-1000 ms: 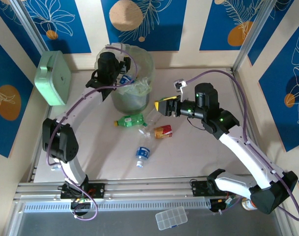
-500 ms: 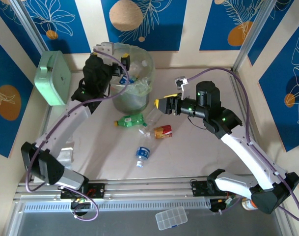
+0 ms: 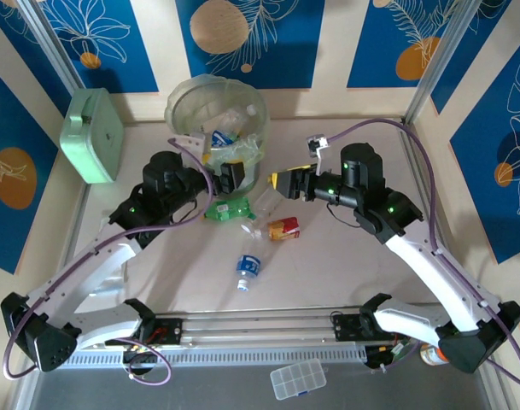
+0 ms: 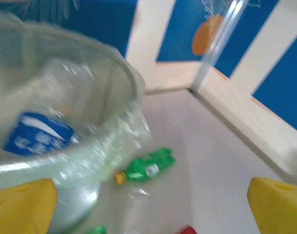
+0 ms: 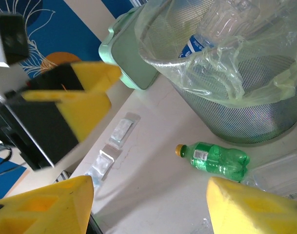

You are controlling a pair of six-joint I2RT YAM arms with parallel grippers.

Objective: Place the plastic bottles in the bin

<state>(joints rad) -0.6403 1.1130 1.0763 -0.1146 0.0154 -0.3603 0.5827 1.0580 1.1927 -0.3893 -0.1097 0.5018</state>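
Observation:
The bin [image 3: 184, 96], lined with a clear bag, stands at the back and holds several bottles, one with a blue label [image 4: 37, 139]. On the table in front of it lie a green bottle [image 3: 228, 207] with a yellow cap, a clear bottle [image 3: 264, 205], a red-labelled bottle [image 3: 283, 228] and a blue-labelled bottle [image 3: 248, 269]. My left gripper [image 3: 230, 181] hangs open against the bin's front, above the green bottle [image 4: 146, 166], nothing between its fingers [image 4: 21, 204]. My right gripper [image 3: 281, 181] is open and empty to the right of the bin, the green bottle [image 5: 216, 158] ahead of it.
A mint-green box [image 3: 93, 135] leans at the left wall. Two flat clear packets [image 5: 120, 130] lie on the table left of the green bottle. The bin's bag [image 5: 221, 73] spills over its rim. A small clear organiser [image 3: 298, 378] sits below the near rail.
My left arm has come down from over the bin's rim to its front side, and its jaws opened wide. The right gripper stayed where it was beside the bin.

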